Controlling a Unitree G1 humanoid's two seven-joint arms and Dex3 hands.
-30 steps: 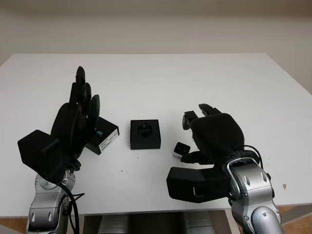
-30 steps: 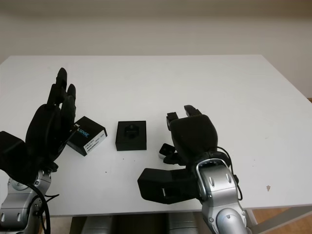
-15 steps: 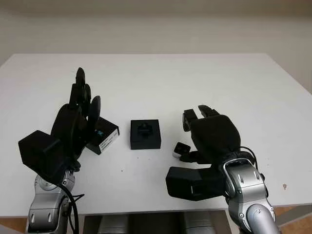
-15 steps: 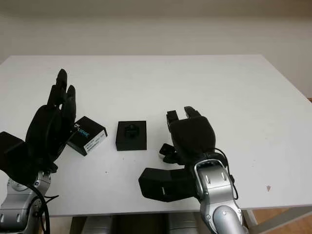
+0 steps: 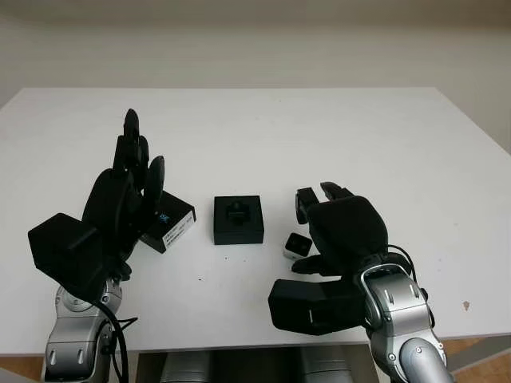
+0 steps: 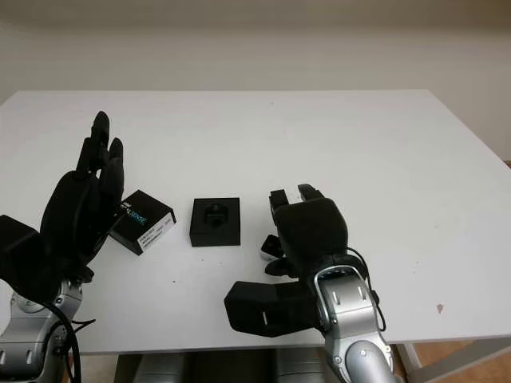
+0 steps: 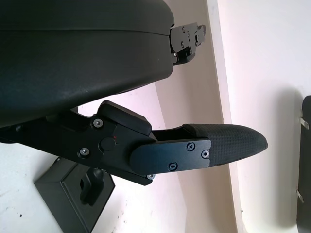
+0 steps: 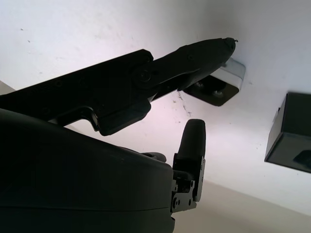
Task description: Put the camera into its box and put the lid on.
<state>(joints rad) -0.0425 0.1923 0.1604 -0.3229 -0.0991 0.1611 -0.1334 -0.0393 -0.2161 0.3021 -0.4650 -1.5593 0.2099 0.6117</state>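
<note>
The right hand [image 5: 339, 231] is hovering over the small camera [image 5: 297, 244] at lower centre-right of the head view, the thumb beside it while the fingers are not yet closed around it, apparently setting up the grasp. The open box [image 5: 238, 219] is sitting just left of the camera with bare table [image 5: 319, 136] between them, so the carry looks short. The left hand [image 5: 128, 195] is standing upright, holding nothing, beside the lid [image 5: 168, 221] at centre-left, probably waiting to cap the box.

White table [image 5: 263, 128], pale wall [image 5: 255, 48]
</note>
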